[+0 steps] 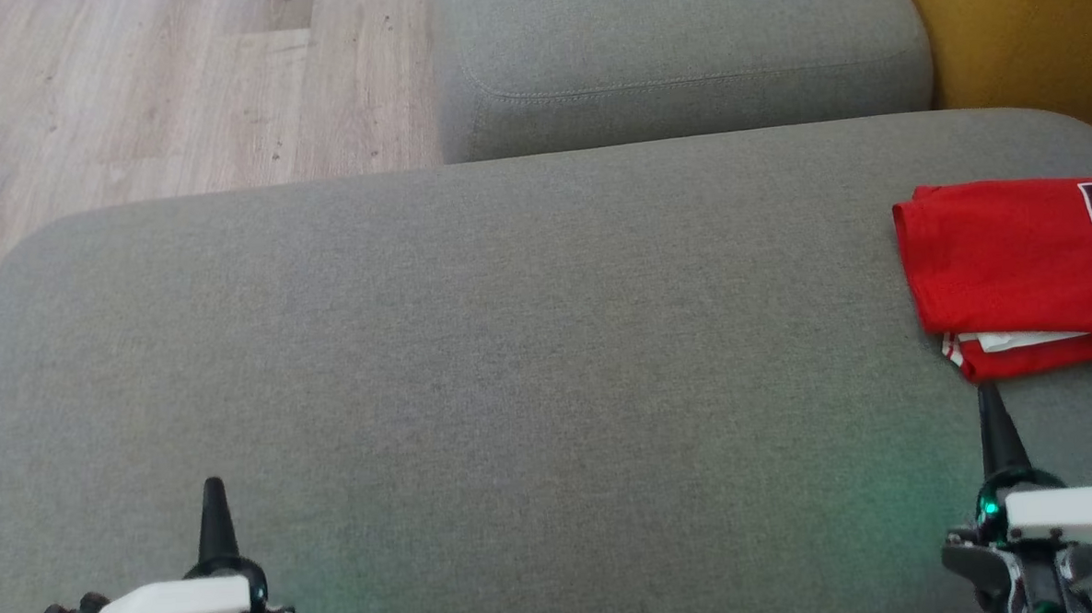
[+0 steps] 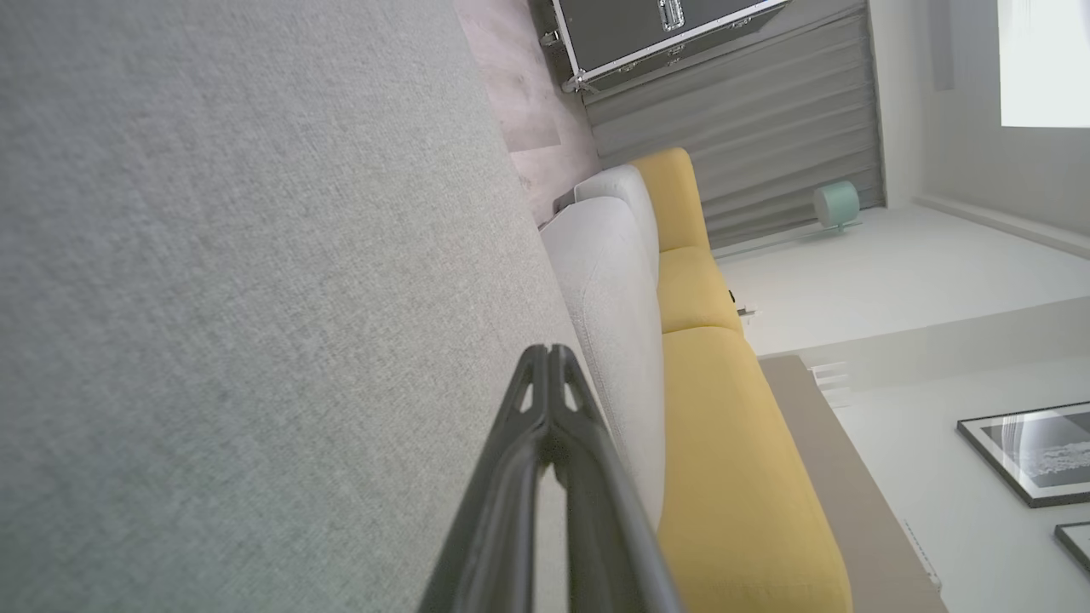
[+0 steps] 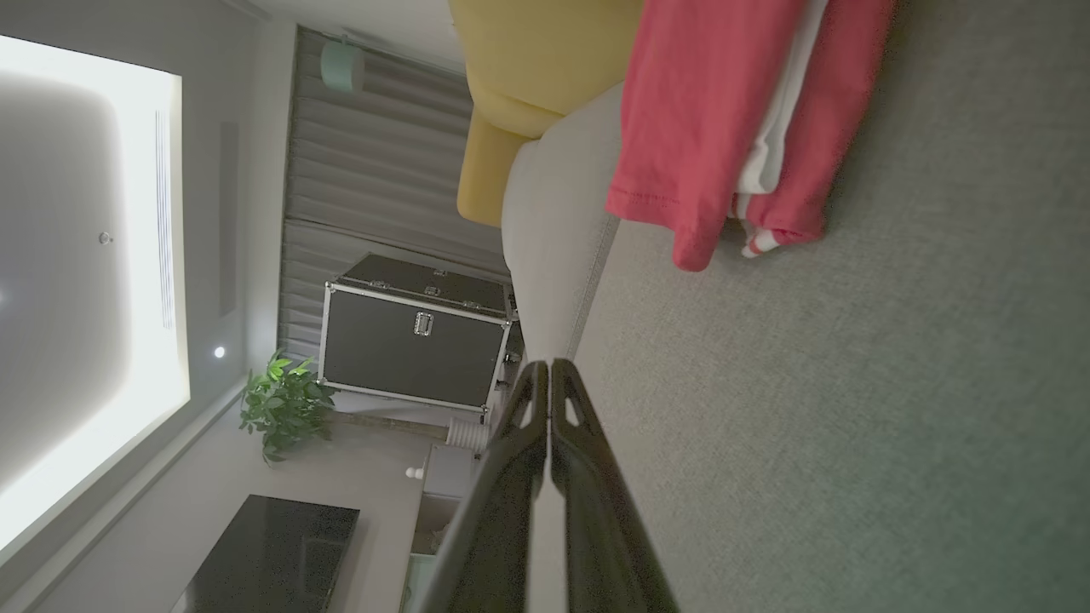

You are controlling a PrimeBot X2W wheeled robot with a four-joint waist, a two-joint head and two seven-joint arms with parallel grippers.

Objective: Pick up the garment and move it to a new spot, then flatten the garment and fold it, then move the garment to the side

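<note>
The left end effector [image 1: 214,505] has its two fingers pressed together with nothing between them, low over the near left of the grey sofa cushion [image 1: 511,345]. The right end effector [image 1: 995,425] is likewise closed and empty, its tip pointing at the folded red garment [image 1: 1005,259] nearby. The garment lies on the cushion's right side, with white trim at its near edge.

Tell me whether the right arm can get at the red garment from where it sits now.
Probably yes. The right gripper points at the folded red garment just ahead, with bare grey cushion between them. Its jaws are shut, so they would need to open first.
</note>
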